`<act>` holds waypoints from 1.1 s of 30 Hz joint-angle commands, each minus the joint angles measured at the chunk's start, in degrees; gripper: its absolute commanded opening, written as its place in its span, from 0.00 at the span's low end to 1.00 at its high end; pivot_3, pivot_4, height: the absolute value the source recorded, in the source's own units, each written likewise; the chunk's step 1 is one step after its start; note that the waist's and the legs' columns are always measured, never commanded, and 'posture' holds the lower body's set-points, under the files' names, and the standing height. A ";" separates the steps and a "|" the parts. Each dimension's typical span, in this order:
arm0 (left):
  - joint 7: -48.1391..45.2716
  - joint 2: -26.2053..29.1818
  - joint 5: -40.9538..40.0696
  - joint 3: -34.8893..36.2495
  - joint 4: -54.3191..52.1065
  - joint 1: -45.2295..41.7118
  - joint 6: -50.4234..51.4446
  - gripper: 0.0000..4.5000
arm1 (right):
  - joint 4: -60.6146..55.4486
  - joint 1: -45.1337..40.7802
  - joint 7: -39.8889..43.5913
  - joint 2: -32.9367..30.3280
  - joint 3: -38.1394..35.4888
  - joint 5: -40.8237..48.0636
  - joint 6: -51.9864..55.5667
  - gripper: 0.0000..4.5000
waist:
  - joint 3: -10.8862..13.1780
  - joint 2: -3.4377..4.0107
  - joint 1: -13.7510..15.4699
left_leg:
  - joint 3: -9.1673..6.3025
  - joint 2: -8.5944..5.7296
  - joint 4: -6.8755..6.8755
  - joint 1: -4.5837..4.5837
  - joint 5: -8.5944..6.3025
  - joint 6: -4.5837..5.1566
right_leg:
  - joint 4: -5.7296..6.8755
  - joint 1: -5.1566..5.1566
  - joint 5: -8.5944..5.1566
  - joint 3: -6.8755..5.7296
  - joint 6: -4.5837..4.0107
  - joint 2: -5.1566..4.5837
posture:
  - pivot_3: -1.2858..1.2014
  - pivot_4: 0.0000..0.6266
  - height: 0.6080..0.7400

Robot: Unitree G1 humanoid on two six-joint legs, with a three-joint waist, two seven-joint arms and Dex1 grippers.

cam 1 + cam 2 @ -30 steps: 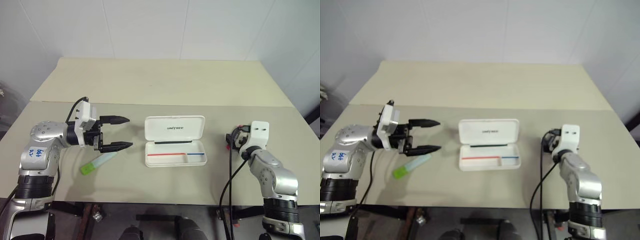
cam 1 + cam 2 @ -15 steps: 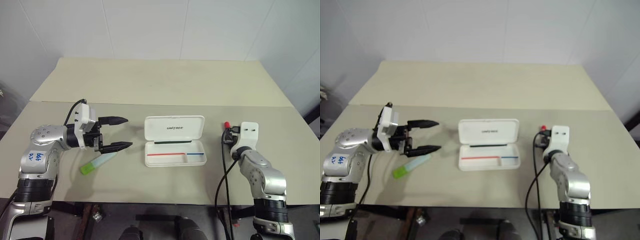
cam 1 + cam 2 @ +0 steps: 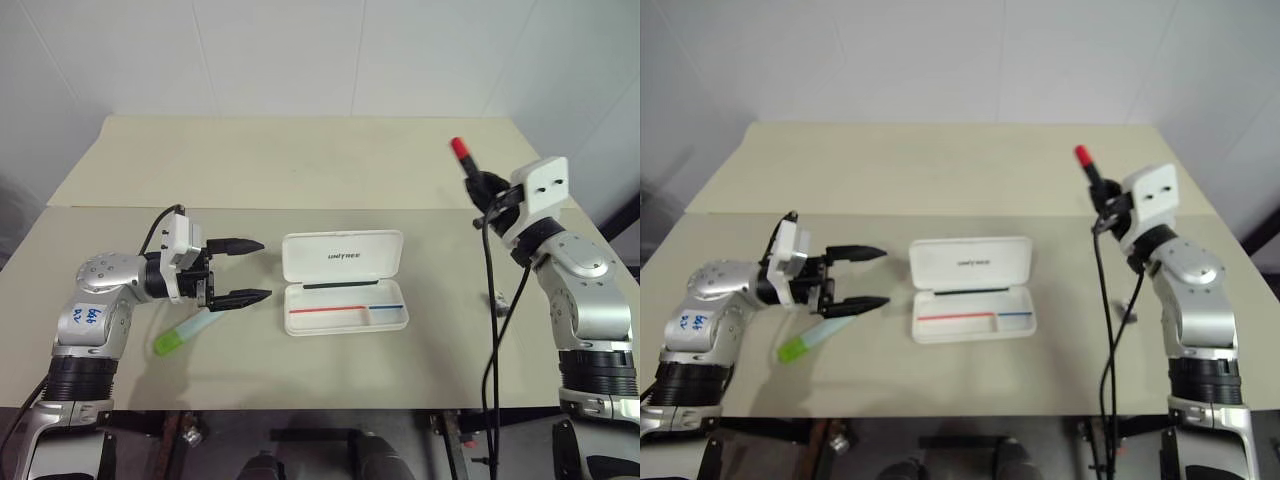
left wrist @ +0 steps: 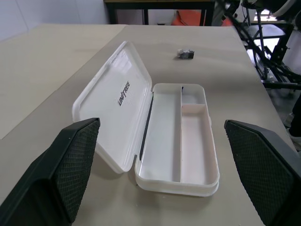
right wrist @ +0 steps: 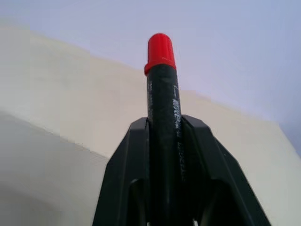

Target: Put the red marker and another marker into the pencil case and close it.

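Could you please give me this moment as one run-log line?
right gripper: shut on red-capped black marker, raised | left gripper: open, above green highlighter | white plastic pencil case: open, empty

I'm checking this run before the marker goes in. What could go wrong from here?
The right gripper holds the slim red-capped, black-barrelled marker lengthwise along its jaws, cap outward, so it may enter the open white plastic pencil case end-first and jam against the tray's divider. The left gripper, jaws open, hovers over the stubby green highlighter and could knock it aside.
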 commanded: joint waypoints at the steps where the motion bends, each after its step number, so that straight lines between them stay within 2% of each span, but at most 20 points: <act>1: -0.64 0.16 0.45 0.39 1.54 -1.74 -2.99 1.00 | -1.00 -1.23 14.84 -3.36 1.26 5.20 -6.37 0.14 | 0.00 0.00 0.04 | 0.01 -0.01 0.01 0.00 0.00 0.00 | 0.01 0.00 0.00 0.00 0.00 -0.01 | 0.52 0.24 1.00; 7: -1.06 0.60 0.75 0.51 3.86 -1.79 -5.81 1.00 | 1.86 -4.98 29.79 -4.71 6.40 7.93 -6.52 0.14 | 0.00 0.00 0.10 | -0.03 0.02 0.12 0.05 0.00 0.00 | 0.17 0.02 0.00 -0.01 0.00 0.01 | 0.52 0.24 1.00; 12: -1.43 1.98 1.15 0.99 4.19 -0.34 -6.94 1.00 | 4.70 -7.13 38.38 -4.19 10.54 6.74 -10.06 0.14 | 0.00 0.00 0.19 | -0.05 0.02 0.14 0.05 0.00 0.00 | 0.19 0.01 0.00 -0.02 -0.01 0.01 | 0.52 0.24 1.00; 15: -1.41 2.75 1.29 1.18 3.59 1.43 -7.29 1.00 | 7.05 -7.28 44.83 -3.57 16.07 3.40 -15.13 0.14 | 0.00 0.00 0.11 | -0.05 0.02 0.13 0.03 0.00 -0.01 | 0.15 0.00 -0.01 -0.03 -0.01 -0.01 | 0.52 0.24 1.00; 24: -0.37 4.30 0.22 1.20 -1.33 6.00 -4.03 1.00 | 20.65 -8.73 47.48 4.06 24.27 -4.45 -26.38 0.14 | 0.00 0.00 0.14 | -0.05 0.03 0.15 0.03 0.01 -0.03 | 0.28 -0.07 -0.02 -0.02 -0.04 -0.04 | 0.52 0.24 1.00; 33: 1.15 3.77 0.05 1.40 -3.91 7.11 -2.93 1.00 | 34.29 -14.78 42.57 8.56 24.51 -9.54 -34.41 0.14 | 0.00 0.00 0.04 | -0.05 0.02 0.18 0.03 0.04 -0.09 | 0.39 -0.12 -0.04 -0.02 -0.07 -0.05 | 0.52 0.24 1.00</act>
